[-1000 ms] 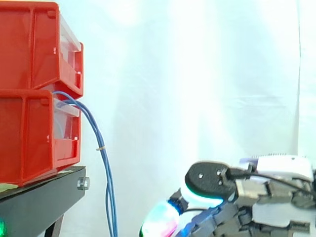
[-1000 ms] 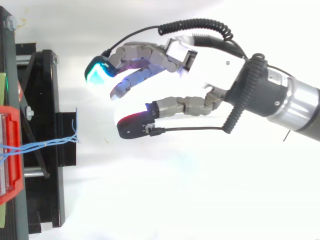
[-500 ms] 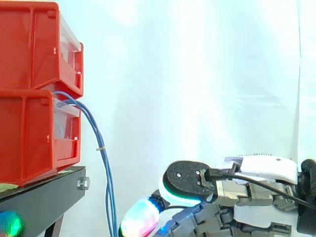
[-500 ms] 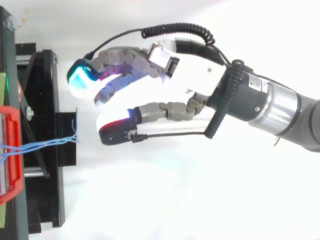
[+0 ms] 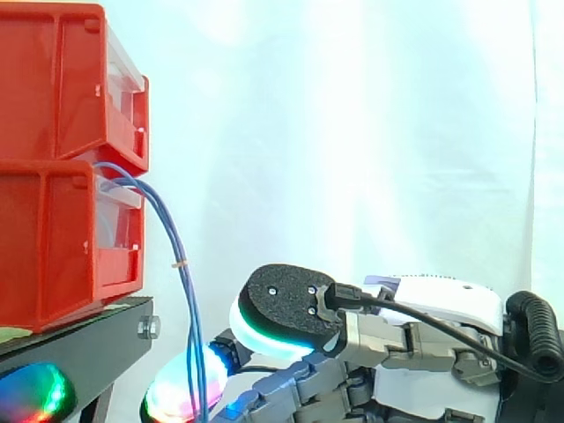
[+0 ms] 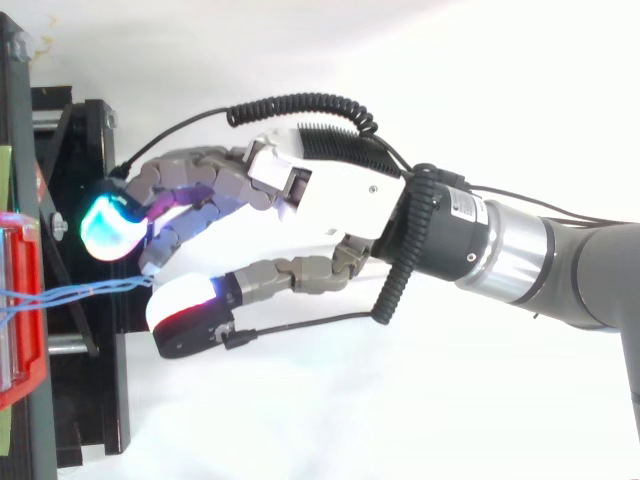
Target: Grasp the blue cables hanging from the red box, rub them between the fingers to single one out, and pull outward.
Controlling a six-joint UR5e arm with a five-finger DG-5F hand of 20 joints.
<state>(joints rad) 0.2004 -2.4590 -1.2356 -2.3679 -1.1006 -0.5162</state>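
Note:
Several thin blue cables (image 5: pixel 181 291) come out of the lower red box (image 5: pixel 53 238) and hang down past the black stand's (image 5: pixel 79 352) edge. From above, the blue cables (image 6: pixel 80 292) run out of the red box (image 6: pixel 25 300) and end between the hand's thumb and fingers. The hand (image 6: pixel 340 200) reaches in from the right, open, its fingers spread and loosely bent. A cyan-glowing fingertip (image 6: pixel 110 225) sits on one side of the cable ends, the thumb pad (image 6: pixel 185 310) on the other. In the side view the hand (image 5: pixel 414 352) is low, level with the cables' lower part.
A second red box (image 5: pixel 53 79) is stacked on the lower one. The black stand (image 6: pixel 90 400) carries both, with a bolt (image 5: pixel 148 328) at its front edge. A white curtain hangs behind; the arm fills the right side.
The hand has moved left toward the boxes, from well clear of the cables to having the cable ends between its thumb and fingers. The cables hang as before.

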